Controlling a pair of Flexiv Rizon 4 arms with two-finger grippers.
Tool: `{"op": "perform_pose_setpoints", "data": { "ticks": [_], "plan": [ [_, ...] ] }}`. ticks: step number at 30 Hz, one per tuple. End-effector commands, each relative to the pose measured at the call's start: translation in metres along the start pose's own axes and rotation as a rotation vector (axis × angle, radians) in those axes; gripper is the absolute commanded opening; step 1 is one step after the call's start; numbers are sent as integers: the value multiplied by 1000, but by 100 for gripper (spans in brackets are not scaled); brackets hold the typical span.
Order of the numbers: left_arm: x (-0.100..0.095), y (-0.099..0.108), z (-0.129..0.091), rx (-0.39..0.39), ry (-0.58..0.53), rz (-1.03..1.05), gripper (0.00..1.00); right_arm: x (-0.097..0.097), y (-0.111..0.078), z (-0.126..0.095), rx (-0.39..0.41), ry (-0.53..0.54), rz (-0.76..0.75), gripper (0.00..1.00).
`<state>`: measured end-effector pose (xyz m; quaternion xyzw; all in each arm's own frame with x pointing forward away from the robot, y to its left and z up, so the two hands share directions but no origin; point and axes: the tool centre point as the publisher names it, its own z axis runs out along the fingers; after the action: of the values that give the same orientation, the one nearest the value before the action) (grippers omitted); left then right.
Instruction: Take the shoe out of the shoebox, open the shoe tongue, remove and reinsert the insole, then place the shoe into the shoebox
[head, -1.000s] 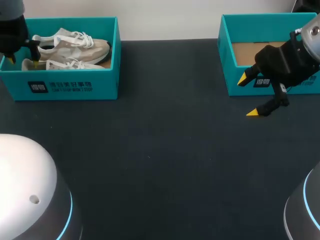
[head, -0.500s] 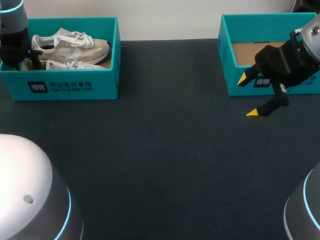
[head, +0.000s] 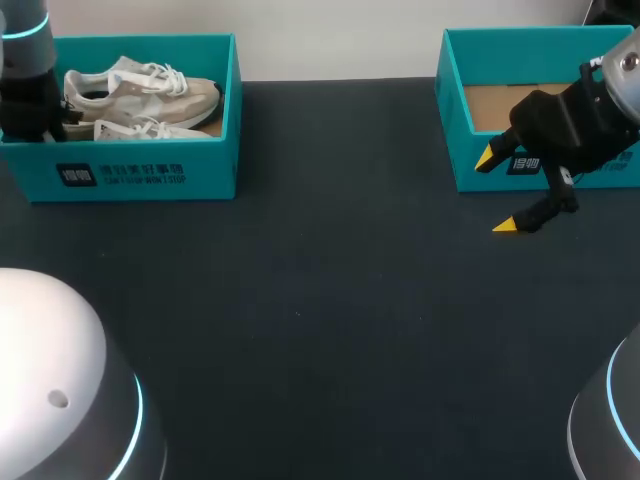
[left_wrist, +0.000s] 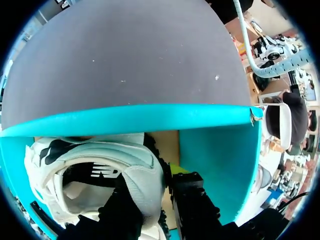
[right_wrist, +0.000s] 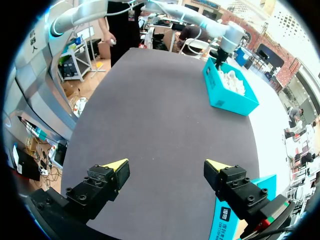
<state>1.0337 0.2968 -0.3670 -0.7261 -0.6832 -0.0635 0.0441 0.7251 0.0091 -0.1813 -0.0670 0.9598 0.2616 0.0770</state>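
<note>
A teal shoebox (head: 150, 170) at the table's far left holds two beige-and-white shoes. My left gripper (head: 40, 122) is down inside it at the heel end of the nearer shoe (head: 140, 129). In the left wrist view the gripper (left_wrist: 150, 181) is shut on the shoe's heel (left_wrist: 142, 170), with one finger inside the collar and one outside. The far shoe (head: 140, 82) lies behind it. My right gripper (head: 496, 192) hangs open and empty in front of the other box. From the right wrist view, that gripper (right_wrist: 166, 165) looks across the table to the shoebox (right_wrist: 230, 92).
A second teal box (head: 455, 115) with a bare cardboard floor stands at the far right, and its corner (right_wrist: 225, 215) shows beside my right gripper. Dark tabletop (head: 330, 300) lies between the two boxes.
My left gripper has dropped deeper into the shoebox and its fingers have closed on the nearer shoe's heel. The right arm has not moved.
</note>
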Motion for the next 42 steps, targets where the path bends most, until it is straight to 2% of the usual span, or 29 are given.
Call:
{"op": "perform_pose_setpoints", "data": {
  "ticks": [1, 5, 9, 14, 20, 28, 32, 38, 39, 42],
  "plan": [
    [-8, -1, 4, 0, 14, 5, 0, -1, 0, 2, 2, 2, 1, 100],
    [-5, 0, -1, 0, 36, 24, 0, -1, 0, 2, 2, 2, 1, 100],
    [1, 5, -19, 20, 45, 34, 0, -1, 0, 2, 2, 2, 1, 100],
    [7, 14, -48, 48, 45, 5, 0, -1, 0, 2, 2, 2, 1, 100],
    [20, 26, -95, 75, 46, 5, 0, -1, 0, 2, 2, 2, 1, 100],
    [30, 33, -145, 40, 78, -24, 0, -1, 0, 2, 2, 2, 1, 100],
    [36, 33, -168, 49, 99, -31, 0, -1, 0, 2, 2, 2, 1, 100],
    [47, 33, -196, 28, 49, -65, 0, -1, 0, 2, 2, 2, 1, 100],
    [50, 36, -199, 53, 16, -26, 0, -1, 0, 2, 2, 2, 1, 100],
    [50, 36, -199, 53, 16, -26, 0, -1, 0, 2, 2, 2, 1, 100]
  ]
}}
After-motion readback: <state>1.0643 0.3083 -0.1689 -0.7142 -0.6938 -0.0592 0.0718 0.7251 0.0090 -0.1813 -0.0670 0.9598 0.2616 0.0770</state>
